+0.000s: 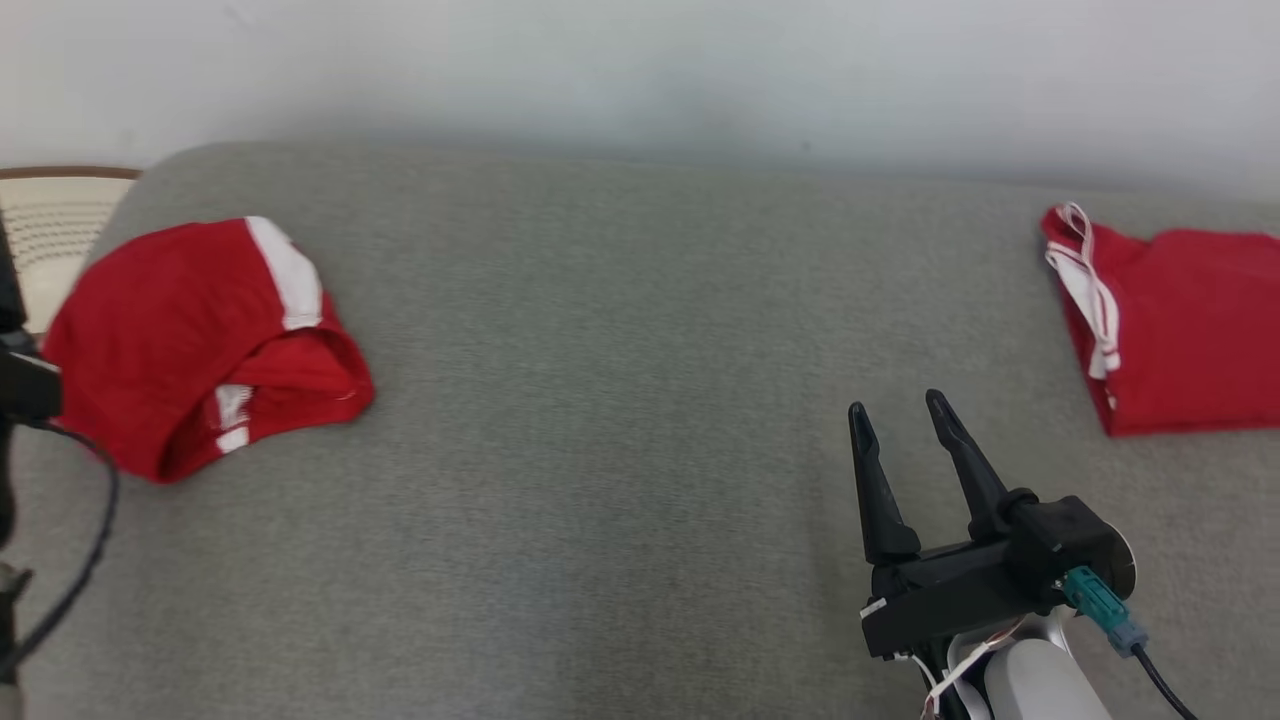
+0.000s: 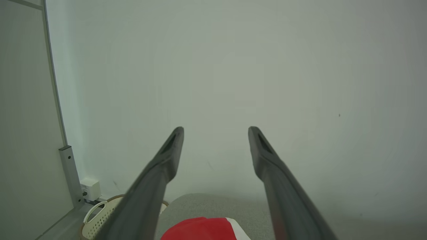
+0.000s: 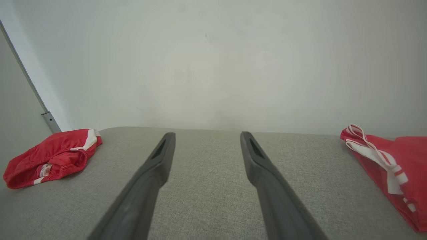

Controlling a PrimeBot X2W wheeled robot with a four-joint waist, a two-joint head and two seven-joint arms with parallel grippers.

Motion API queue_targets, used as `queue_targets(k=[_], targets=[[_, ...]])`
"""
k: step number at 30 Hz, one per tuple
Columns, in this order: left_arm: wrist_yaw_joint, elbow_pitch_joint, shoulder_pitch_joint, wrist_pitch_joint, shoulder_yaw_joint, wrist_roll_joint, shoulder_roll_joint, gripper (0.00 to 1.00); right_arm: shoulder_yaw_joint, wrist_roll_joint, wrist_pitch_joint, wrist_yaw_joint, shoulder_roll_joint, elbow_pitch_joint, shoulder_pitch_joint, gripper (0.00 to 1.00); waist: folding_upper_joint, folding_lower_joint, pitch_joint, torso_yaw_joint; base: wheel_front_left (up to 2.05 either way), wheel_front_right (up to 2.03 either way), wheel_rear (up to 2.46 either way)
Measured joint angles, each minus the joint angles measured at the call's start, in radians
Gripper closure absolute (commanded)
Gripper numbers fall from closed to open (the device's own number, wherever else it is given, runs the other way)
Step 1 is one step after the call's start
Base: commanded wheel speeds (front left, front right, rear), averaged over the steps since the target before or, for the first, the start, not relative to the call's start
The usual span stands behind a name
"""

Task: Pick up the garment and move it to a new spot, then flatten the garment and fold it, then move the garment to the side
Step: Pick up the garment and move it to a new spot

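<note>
Two pieces: crumpled red white-trimmed garment [image 1: 190, 340], flat red white-trimmed garment [image 1: 1190, 330], on grey woven cushion [image 1: 620, 400], perhaps sofa. Left fingers [image 2: 166, 156], right fingers [image 1: 880, 490] spread, empty.

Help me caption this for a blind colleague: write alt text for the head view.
A crumpled red garment with white stripes lies at the left of a grey cushion, and a flatter red garment at its right edge. The right gripper is open and empty at lower right.

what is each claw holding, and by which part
Nothing: left claw and right claw are both open and empty; the crumpled red shorts lie free.
</note>
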Motion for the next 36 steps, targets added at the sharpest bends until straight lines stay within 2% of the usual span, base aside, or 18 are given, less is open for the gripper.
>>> queue_targets(k=[3,11,22,29,36], targets=[[-0.007,0.078,-0.051,0.018,0.001,-0.01,0.048,0.0,0.008,0.007,0.0,0.0,0.0,-0.012,-0.003,0.0,0.0,0.0,0.027,-0.043,0.0,0.0,0.0],[-0.015,0.285,-0.163,0.074,-0.037,-0.086,0.126,0.0,0.018,0.012,0.0,0.0,0.0,-0.038,-0.029,0.0,0.0,0.0001,0.107,-0.13,0.0,0.0,0.0],[-0.016,0.519,-0.246,0.168,-0.227,-0.185,0.234,0.0,0.035,0.005,0.0,0.0,0.0,-0.061,-0.068,0.0,0.0,0.0001,0.207,-0.211,0.0,0.0,0.0],[-0.016,0.614,-0.24,0.298,-0.35,-0.264,0.272,0.0,0.03,-0.004,0.0,0.0,0.0,-0.061,-0.076,0.0,-0.0001,0.0,0.239,-0.245,0.0,0.0,0.0],[-0.016,0.678,-0.237,0.446,-0.425,-0.358,0.296,0.0,0.026,-0.013,0.0,0.0,0.0,-0.062,-0.077,0.0,-0.0001,-0.0001,0.253,-0.261,0.0,0.0,0.0]])
